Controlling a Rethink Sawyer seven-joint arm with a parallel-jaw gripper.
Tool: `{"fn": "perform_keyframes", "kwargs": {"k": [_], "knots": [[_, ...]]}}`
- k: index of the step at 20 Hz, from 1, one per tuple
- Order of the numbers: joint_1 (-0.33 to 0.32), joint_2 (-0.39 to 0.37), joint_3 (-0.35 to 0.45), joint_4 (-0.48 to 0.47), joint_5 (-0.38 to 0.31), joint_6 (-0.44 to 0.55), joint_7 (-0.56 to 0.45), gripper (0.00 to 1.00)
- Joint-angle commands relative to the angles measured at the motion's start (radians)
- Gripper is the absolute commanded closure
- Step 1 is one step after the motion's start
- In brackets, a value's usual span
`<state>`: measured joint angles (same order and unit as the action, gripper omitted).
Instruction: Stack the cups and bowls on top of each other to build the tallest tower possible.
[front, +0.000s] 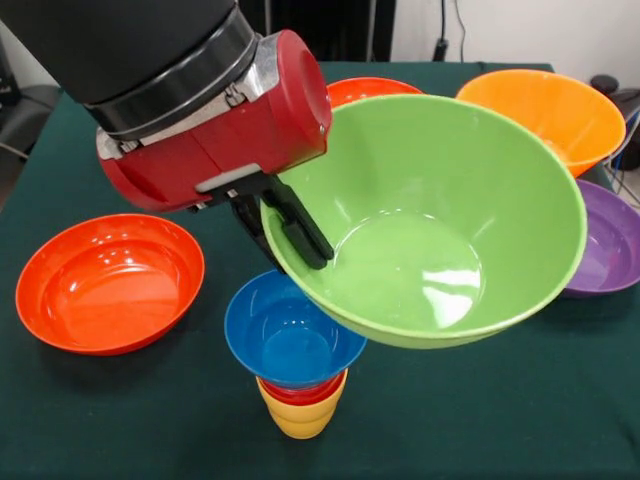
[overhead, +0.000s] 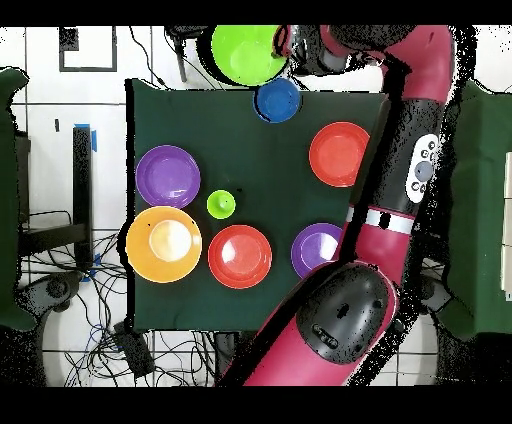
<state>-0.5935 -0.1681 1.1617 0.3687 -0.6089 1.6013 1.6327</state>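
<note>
**Q:** What do you hold, and where is the tower?

**A:** My gripper (front: 292, 228) is clamped on the rim of the big green bowl (front: 430, 220), one dark finger inside the wall, the other outside. The bowl tilts, its mouth turned toward the camera. The tower (front: 298, 365) stands just below the bowl's lower edge: a yellow cup (front: 300, 420) at the bottom, a red cup (front: 300, 393) nested in it, a blue bowl (front: 292, 335) on top.

**Q:** What could go wrong?

**A:** I judge the stack top-heavy. Its base is one narrow cup, and the green bowl is far wider than the blue bowl. If I let go while it is tilted or off centre, it may slide off or tip the whole tower. A nudge from the bowl's underside could do the same.

**Q:** What can't you make out?

**A:** Whether the green bowl already touches the blue bowl; their edges overlap from the front. My outer finger is mostly hidden behind the rim. From above, the cups vanish under the blue bowl. Behind the green bowl, a red-orange bowl (front: 365, 90) shows only a sliver. Beside the green bowl, a purple bowl (front: 612, 245) is cut by the frame edge.
</note>
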Motion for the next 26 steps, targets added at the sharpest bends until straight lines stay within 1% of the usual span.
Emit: {"fn": "perform_keyframes", "kwargs": {"k": [1,7,10,12,14,19,22,26], "knots": [[0.013,-0.015,0.056,-0.045,-0.098,0.134,-0.323,1.00],[0.003,-0.012,0.066,-0.042,-0.110,0.143,-0.355,1.00],[-0.004,-0.013,0.057,-0.031,-0.106,0.132,-0.368,1.00],[-0.010,-0.010,0.059,-0.032,-0.112,0.127,-0.396,1.00],[-0.012,-0.003,0.076,-0.047,-0.133,0.154,-0.421,1.00],[-0.016,0.011,0.121,-0.074,-0.189,0.177,-0.461,1.00],[-0.020,0.017,0.140,-0.076,-0.205,0.181,-0.477,1.00],[-0.027,0.015,0.136,-0.061,-0.202,0.172,-0.480,1.00]]}}
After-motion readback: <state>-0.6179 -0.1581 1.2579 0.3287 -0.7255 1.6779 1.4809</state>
